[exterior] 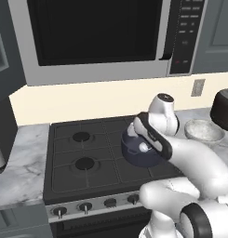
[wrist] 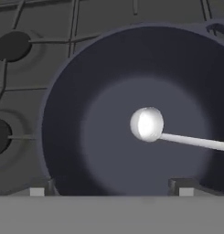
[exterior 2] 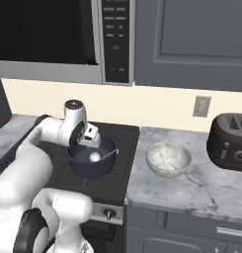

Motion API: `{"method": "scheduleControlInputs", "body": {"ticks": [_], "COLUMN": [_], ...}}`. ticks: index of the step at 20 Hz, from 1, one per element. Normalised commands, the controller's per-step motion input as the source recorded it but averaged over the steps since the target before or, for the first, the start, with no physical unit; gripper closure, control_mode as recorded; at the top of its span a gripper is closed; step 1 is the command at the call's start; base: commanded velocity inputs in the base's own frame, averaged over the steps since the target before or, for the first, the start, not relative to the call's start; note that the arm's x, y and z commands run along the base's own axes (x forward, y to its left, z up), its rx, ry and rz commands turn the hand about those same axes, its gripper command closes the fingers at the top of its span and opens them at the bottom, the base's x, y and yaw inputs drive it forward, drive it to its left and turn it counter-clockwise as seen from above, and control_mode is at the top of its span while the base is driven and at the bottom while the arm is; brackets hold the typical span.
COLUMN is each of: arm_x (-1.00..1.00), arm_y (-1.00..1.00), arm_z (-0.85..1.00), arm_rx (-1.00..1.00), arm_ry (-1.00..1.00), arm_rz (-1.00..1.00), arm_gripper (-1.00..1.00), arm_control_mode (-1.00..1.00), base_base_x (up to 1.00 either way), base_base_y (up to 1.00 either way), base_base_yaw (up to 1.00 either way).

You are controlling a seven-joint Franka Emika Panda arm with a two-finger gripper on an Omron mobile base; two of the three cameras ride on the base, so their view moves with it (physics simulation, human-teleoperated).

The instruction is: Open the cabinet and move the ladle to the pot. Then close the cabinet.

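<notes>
Silver ladle with round bowl and thin handle [wrist: 146, 124] lies inside the dark blue round pot [wrist: 86, 91] on the black stove [exterior: 73, 148]. Two-finger gripper [wrist: 111, 192] hovers directly above, jaws spread wide, holding nothing, clear of the ladle.

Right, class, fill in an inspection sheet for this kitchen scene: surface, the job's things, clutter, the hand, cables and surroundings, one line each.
Surface: black gas stove with marble counter on both sides.
Job's things: ladle lies in the dark blue pot, bowl end on the pot floor, handle leaning toward the rim; grey cabinet door above the counter looks shut.
Clutter: speckled bowl and black toaster on the right counter.
Hand: hand open above the pot, holding nothing.
Cables: nothing seen.
Surroundings: microwave over the stove; wall outlet.
</notes>
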Motion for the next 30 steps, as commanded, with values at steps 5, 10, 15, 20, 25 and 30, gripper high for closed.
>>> {"method": "scheduleControlInputs", "body": {"ticks": [5,10,15,20,25,30], "arm_x": [-0.97,-1.00,-1.00,-0.65,-0.36,-0.25], "arm_y": [0.00,0.00,0.00,0.00,0.00,0.00], "arm_z": [0.96,1.00,1.00,0.87,0.60,0.13], "arm_rx": [0.00,0.00,0.00,-0.01,-0.06,-0.14], "arm_ry": [-0.16,-0.15,-0.17,-0.07,0.00,0.00], "arm_rz": [0.00,0.00,0.00,0.00,0.00,-0.03], "arm_gripper": [-1.00,-1.00,-1.00,-1.00,-1.00,-1.00], "arm_control_mode": [-1.00,-1.00,-1.00,-1.00,-1.00,-1.00], "base_base_x": [0.00,0.00,0.00,0.00,0.00,0.00], "base_base_y": [0.00,0.00,0.00,0.00,0.00,0.00], "base_base_yaw": [0.00,0.00,0.00,0.00,0.00,0.00]}}
